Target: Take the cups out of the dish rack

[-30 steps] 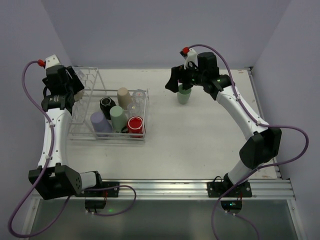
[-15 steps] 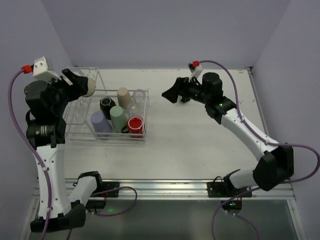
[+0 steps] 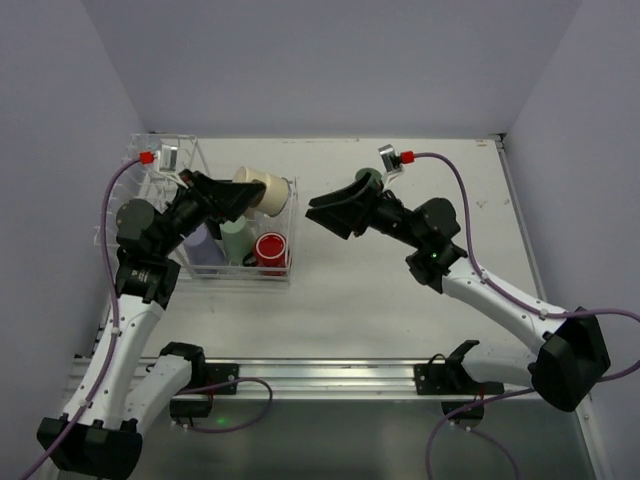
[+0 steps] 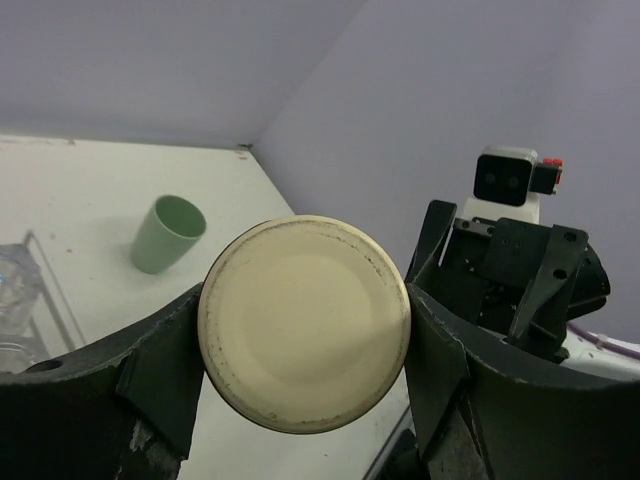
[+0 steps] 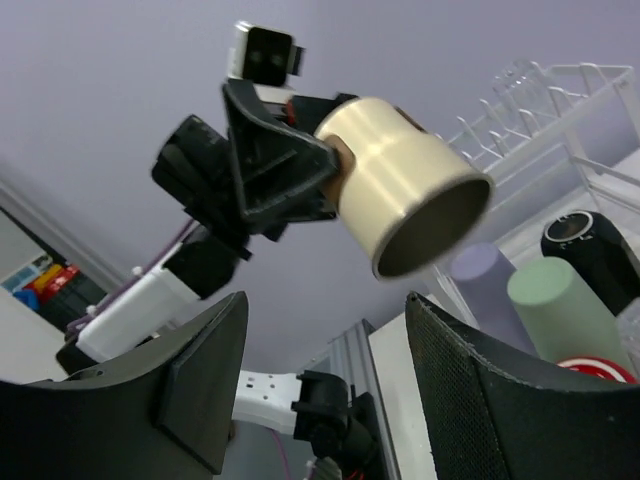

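Observation:
My left gripper [image 3: 246,196] is shut on a beige cup [image 3: 263,190] and holds it on its side above the dish rack [image 3: 160,150], mouth toward the right arm. In the left wrist view its round base [image 4: 305,322] sits between my fingers. My right gripper [image 3: 325,218] is open and empty, just right of the cup's mouth, pointing at it. The right wrist view shows the beige cup [image 5: 405,185] above my open gripper [image 5: 325,310]. In the rack basket stand lavender [image 3: 200,245], mint green [image 3: 235,238] and red [image 3: 270,248] cups. A black cup [image 5: 590,250] shows in the right wrist view.
A mint green cup [image 4: 168,233] stands on the table at the back, partly hidden behind the right gripper in the top view [image 3: 368,177]. A clear cup [image 3: 282,188] sits at the basket's far right corner. Tall rack prongs [image 5: 540,100] rise at the left.
The left arm has swung the beige cup from over the rack's left end rightward. The right gripper has left the mint cup on the table and moved left and down toward the beige cup.

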`<state>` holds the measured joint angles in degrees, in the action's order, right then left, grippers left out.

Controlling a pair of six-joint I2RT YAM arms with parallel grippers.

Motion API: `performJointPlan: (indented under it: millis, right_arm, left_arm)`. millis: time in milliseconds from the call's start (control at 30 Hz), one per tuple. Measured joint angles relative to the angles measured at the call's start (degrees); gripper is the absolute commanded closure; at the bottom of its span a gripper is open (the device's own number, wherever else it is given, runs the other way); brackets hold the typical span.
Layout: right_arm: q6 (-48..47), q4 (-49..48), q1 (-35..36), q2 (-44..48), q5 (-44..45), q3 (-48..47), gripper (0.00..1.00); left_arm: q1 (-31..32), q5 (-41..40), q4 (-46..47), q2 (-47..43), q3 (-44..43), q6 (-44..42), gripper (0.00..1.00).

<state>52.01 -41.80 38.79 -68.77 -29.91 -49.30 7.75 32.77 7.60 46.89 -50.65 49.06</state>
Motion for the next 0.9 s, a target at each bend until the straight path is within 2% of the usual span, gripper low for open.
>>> performJointPlan:
  millis: [167, 367, 467, 500, 567, 633, 800, 900]
  right_arm:
    - [2.5, -4.2, 1.1, -3.5, -1.7, -2.4, 0.33]
    - [4.0, -4.7, 1.3, -6.2, -3.3, -3.3, 0.34]
    - [4.7, -5.6, 1.3, -6.7, -4.2, -3.9, 0.54]
    - [5.1, -6.0, 1.3, -6.9, -4.3, -4.1, 0.71]
    - [5.6, -6.6, 1.4, -7.0, -4.5, -4.5, 0.89]
    - [7.0, -7.2, 1.3, -7.0, -4.7, -4.5, 1.00]
    - [4.7, -4.3, 1.4, -6.9, -4.4, -4.5, 1.00]
    - [-0.8, 5.7, -0.2, -6.1, -3.6, -5.1, 1.00]
  left_arm:
    - [4.5, -0.9, 9.3, 0.7, 6.1, 4.6, 0.65]
    - [9.8, -3.2, 17.2, 0.8, 8.0, 6.5, 0.65]
    - [12.1, -4.1, 20.3, 1.0, 9.0, 6.9, 0.64]
    - [12.8, -4.5, 21.0, 1.3, 9.3, 6.9, 0.61]
    - [13.8, -5.1, 21.9, 2.2, 9.4, 7.1, 0.31]
    - [14.3, -5.8, 22.8, 2.6, 9.5, 7.0, 0.00]
    - [14.8, -9.8, 15.4, 1.0, 8.5, 2.5, 0.00]
    - [14.8, -14.8, 6.1, -1.9, 5.0, -2.7, 0.00]
